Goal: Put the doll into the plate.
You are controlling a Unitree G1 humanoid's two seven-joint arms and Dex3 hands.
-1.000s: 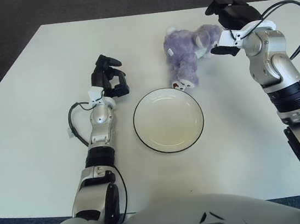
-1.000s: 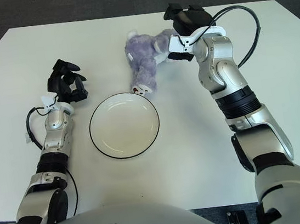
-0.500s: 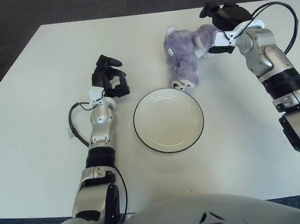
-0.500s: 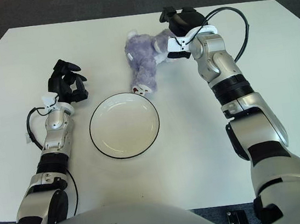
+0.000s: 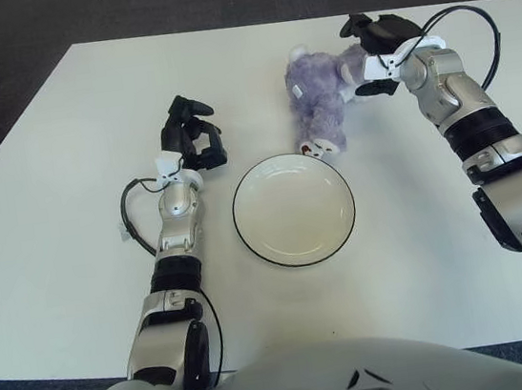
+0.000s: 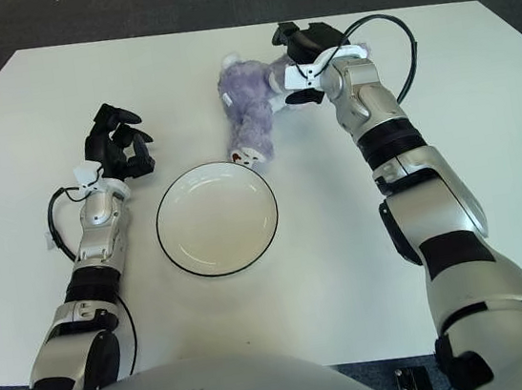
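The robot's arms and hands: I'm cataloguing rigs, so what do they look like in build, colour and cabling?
Both arms are built of silver-grey shells with black joint bands. Each ends in a black three-finger hand on a white wrist piece: the left hand beside the plate, the right hand by the purple doll. A black cable loops out beside each forearm.

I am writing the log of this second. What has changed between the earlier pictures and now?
The right hand moved leftward, closing in on the purple doll's head; whether it grips yet cannot be told. The doll, the plate and the left hand beside the plate stayed as they were.
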